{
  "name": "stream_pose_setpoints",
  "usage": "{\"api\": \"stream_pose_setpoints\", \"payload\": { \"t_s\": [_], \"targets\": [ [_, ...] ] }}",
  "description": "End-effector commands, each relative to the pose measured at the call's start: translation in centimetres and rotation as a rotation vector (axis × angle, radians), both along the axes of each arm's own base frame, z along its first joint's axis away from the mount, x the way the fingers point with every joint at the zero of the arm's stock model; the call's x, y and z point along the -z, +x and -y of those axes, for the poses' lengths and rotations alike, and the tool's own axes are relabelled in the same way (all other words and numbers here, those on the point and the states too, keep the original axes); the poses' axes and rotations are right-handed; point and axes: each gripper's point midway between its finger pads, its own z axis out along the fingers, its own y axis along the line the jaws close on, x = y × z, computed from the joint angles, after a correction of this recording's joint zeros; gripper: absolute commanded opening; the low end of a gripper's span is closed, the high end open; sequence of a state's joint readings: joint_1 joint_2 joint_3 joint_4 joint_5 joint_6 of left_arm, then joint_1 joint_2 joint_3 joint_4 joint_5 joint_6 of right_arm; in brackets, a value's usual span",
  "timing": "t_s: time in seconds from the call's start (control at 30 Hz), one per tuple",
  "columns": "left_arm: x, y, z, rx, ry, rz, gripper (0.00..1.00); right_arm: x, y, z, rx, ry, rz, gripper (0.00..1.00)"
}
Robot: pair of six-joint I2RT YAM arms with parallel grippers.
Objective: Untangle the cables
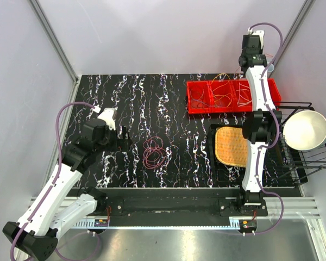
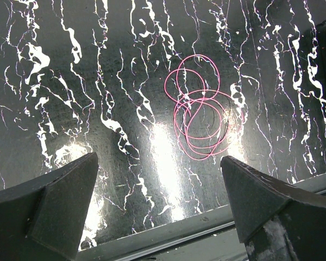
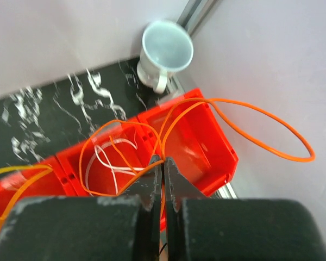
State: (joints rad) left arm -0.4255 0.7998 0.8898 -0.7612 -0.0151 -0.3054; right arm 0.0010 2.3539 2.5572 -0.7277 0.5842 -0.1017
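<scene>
Orange cable (image 3: 309,157) partly out of sight inside closed right tool (image 3: 162,163)

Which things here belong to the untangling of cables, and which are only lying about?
For the job: pink cable; orange cable, pinched in the right gripper; more cables in the red bin; left gripper, open.
Lying about: woven tray; white bowl; wire rack; mug.
</scene>
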Motion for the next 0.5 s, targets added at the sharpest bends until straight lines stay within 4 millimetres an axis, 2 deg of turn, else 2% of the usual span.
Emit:
{"api": "stream_pose_setpoints", "payload": {
  "t_s": [0.0, 0.07, 0.33, 0.4, 0.47],
  "targets": [
    [-0.8, 0.7, 0.4, 0.014, -0.012, 0.044, 0.99, 2.3, 0.4, 0.0, -0.019, -0.038, -0.059, 0.0],
    [-0.9, 0.7, 0.4, 0.014, -0.014, 0.047, 0.99, 3.9, 0.4, -0.1, -0.035, -0.043, -0.102, 0.0],
    [-0.9, 1.0, 0.5, 0.015, -0.012, 0.046, 0.99, 7.7, 0.0, -0.1, -0.049, -0.047, -0.209, 0.0],
    [-0.9, 1.0, 0.5, 0.019, -0.01, 0.047, 0.99, 8.1, -0.2, -0.1, -0.044, -0.048, -0.226, 0.0],
    [-0.9, 1.0, 0.5, 0.017, -0.011, 0.045, 0.99, 8.3, -0.1, -0.1, -0.033, -0.042, -0.223, 0.06]
  ]
}}
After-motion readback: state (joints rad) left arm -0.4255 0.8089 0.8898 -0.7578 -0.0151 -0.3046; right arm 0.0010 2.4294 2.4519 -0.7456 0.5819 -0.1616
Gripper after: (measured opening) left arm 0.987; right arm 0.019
